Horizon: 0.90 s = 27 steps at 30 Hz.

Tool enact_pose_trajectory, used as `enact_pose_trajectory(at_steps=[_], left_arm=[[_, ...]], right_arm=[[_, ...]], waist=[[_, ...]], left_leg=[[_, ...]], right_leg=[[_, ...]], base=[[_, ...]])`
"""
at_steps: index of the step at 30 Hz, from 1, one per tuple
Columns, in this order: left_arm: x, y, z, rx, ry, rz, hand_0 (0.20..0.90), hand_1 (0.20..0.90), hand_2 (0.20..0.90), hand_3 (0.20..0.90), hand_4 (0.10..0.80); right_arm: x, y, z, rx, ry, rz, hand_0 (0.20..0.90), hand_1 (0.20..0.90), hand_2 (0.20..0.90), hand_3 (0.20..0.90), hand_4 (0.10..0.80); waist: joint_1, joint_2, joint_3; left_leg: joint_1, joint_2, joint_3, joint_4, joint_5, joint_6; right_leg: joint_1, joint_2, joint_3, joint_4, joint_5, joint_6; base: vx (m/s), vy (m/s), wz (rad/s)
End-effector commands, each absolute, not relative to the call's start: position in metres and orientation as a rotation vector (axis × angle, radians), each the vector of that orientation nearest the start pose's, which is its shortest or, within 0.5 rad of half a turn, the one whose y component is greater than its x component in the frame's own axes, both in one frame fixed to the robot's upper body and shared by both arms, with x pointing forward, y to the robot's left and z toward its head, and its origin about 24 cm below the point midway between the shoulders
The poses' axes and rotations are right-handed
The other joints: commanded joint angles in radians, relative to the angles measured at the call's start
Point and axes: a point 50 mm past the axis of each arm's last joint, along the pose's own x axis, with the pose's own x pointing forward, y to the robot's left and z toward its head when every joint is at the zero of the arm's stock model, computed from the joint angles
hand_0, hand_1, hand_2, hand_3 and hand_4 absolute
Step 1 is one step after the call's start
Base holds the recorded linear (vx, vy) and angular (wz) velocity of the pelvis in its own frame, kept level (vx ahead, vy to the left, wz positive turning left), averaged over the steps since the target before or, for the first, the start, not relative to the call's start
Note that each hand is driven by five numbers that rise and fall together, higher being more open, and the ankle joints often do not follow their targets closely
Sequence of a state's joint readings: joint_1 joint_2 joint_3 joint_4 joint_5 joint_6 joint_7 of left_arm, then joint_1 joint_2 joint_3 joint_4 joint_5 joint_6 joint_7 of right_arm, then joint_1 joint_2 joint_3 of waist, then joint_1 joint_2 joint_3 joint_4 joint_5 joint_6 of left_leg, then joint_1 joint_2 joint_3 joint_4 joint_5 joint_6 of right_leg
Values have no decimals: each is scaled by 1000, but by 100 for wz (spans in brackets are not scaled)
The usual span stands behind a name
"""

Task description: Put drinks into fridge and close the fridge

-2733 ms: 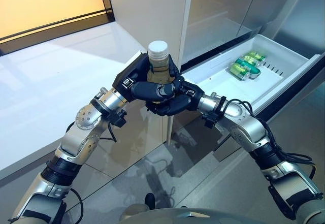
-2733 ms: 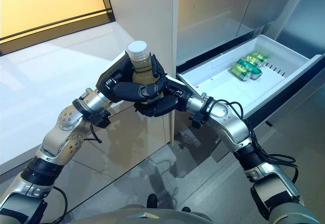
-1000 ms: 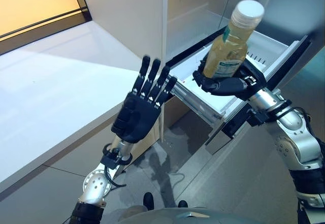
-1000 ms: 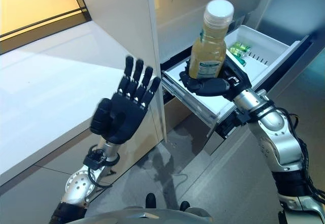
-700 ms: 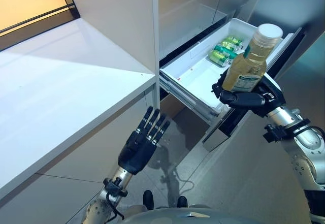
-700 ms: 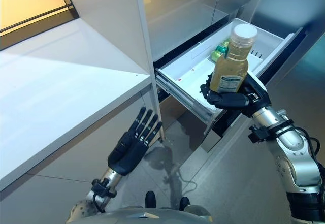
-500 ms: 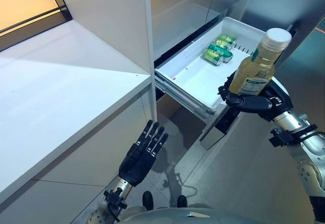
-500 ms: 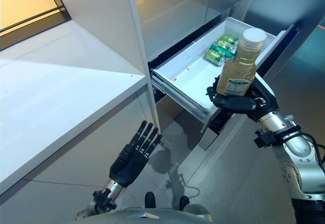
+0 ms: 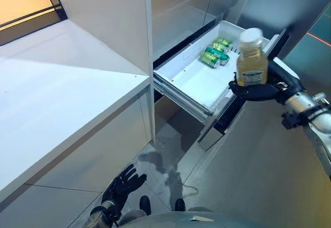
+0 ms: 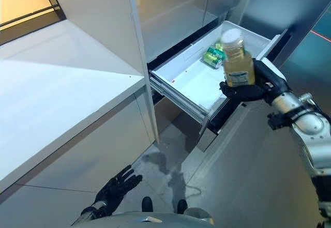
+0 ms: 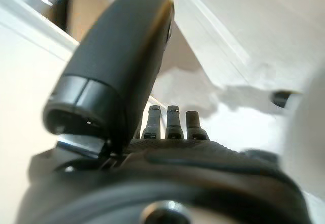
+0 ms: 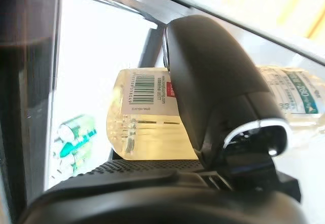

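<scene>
Above the front edge of the open fridge drawer (image 9: 194,83), the right hand (image 9: 261,89) holds a bottle (image 9: 252,62) of pale yellow drink upright, white cap on top. Its fingers (image 10: 235,91) are curled under and round the bottle's lower part, and the right wrist view shows the thumb (image 12: 218,92) pressed across the label — a firm grip, with the bottle's side resting against the palm. The bottle hangs clear of the drawer, not touching it.

The drawer is white, pulled well out from the fridge body. At its far end, beyond the bottle, lie a few green cans (image 9: 213,53) on their sides, close together. The part of the drawer floor nearer the bottle is bare white.

Beside the drawer, on the side away from the bottle, a tall white panel (image 9: 116,21) stands upright, and past that panel a white worktop (image 9: 57,93) spreads out.

Well below the drawer and near the floor (image 9: 170,161), the left hand (image 9: 121,185) hangs with its fingers straight and spread, holding nothing — its own wrist view shows the same.
</scene>
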State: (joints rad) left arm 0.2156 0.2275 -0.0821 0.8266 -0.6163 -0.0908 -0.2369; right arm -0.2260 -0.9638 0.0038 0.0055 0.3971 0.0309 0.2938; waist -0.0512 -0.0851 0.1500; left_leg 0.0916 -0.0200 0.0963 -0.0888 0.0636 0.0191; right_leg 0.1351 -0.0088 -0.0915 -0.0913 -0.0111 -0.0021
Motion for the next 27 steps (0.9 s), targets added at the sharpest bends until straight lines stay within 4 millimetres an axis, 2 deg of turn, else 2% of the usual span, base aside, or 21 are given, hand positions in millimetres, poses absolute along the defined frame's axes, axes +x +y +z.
enact_pose_trajectory(at_steps=[1, 5, 9, 18, 23, 27], left_arm=[[99, 231, -138, -317, 865, 139, 900, 900, 900, 900, 800], [83, 239, -143, -277, 932, 158, 900, 900, 900, 900, 800], [69, 246, -147, -238, 994, 183, 900, 900, 900, 900, 800], [51, 267, -146, -144, 1071, 223, 900, 900, 900, 900, 800], [53, 274, -143, -92, 1073, 218, 900, 900, 900, 900, 800], [72, 288, -133, -65, 1015, 211, 900, 900, 900, 900, 800]], right_arm=[[300, -266, 288, -700, -496, 224, 300, 300, 300, 200, 100], [315, -268, 303, -768, -439, 229, 300, 300, 300, 200, 100], [329, -269, 308, -830, -364, 219, 300, 300, 300, 200, 100], [360, -282, 294, -1004, -97, 153, 300, 300, 300, 200, 100], [368, -303, 282, -991, 77, 44, 300, 300, 300, 200, 100], [370, -315, 286, -973, 148, -44, 300, 300, 300, 200, 100]], waist=[[90, -41, -84], [120, -57, -82], [147, -66, -79], [208, -78, -51], [239, -84, -19], [258, -82, 39]], left_leg=[[22, -12, -51, 2, -123, -16], [22, -11, -66, 2, -122, -17], [21, -12, -77, 2, -119, -20], [11, -13, -101, 6, -111, -19], [-18, -10, -123, 9, -102, -20], [-78, -9, -139, 11, -89, -17]], right_leg=[[-41, -1, -14, 4, 35, 94], [-33, 0, -32, 4, 30, 92], [-26, -1, -48, 4, 26, 89], [-19, -3, -70, 4, 25, 84], [-37, 2, -70, 4, 31, 83], [-88, 9, -67, 4, 44, 79]], base=[[88, -50, 5], [81, -24, 9], [93, -4, 11], [93, -28, 14], [27, -83, 13], [-173, -100, 15]])
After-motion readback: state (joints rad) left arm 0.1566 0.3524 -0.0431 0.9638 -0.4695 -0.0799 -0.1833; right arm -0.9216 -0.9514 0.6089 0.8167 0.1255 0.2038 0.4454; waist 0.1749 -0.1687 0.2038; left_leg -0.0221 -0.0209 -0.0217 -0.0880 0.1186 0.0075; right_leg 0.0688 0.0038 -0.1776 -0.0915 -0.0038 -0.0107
